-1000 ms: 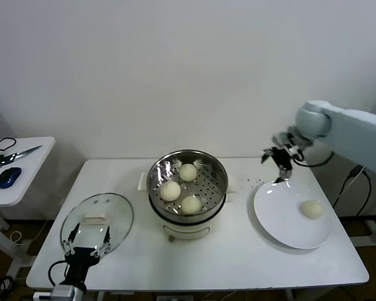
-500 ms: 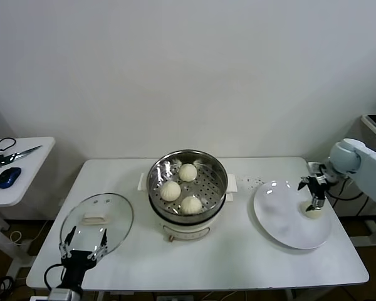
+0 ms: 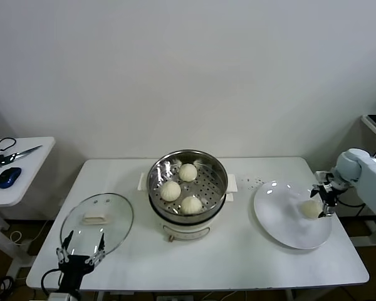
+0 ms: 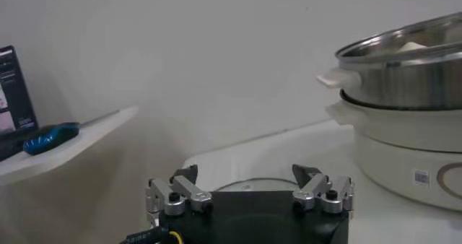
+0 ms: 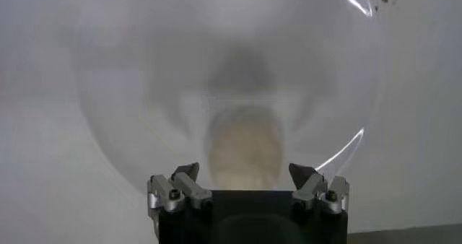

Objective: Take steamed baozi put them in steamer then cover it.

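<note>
Three baozi lie in the steel steamer (image 3: 220, 168): one at the back (image 3: 188, 172), one at the left (image 3: 170, 190), one at the front (image 3: 191, 204). The fourth baozi (image 3: 310, 208) lies on the white plate (image 3: 277, 216) at the right. My right gripper (image 3: 323, 202) is open and sits low over the plate's right side, right beside that baozi; in the right wrist view the baozi (image 5: 244, 154) lies between the spread fingers (image 5: 245, 175). The glass cover (image 3: 98, 223) lies flat at the front left. My left gripper (image 3: 80, 254) is open at the table's front edge by the cover.
A side table (image 3: 25, 164) at the far left holds scissors (image 3: 15, 153) and a blue mouse (image 3: 9, 177). The steamer's pot base (image 4: 404, 151) stands at the right in the left wrist view. Dark crumbs (image 3: 254, 182) lie behind the plate.
My right arm has swung from behind the plate to its right side and come down next to the last baozi. My left gripper has stayed at the table's front edge.
</note>
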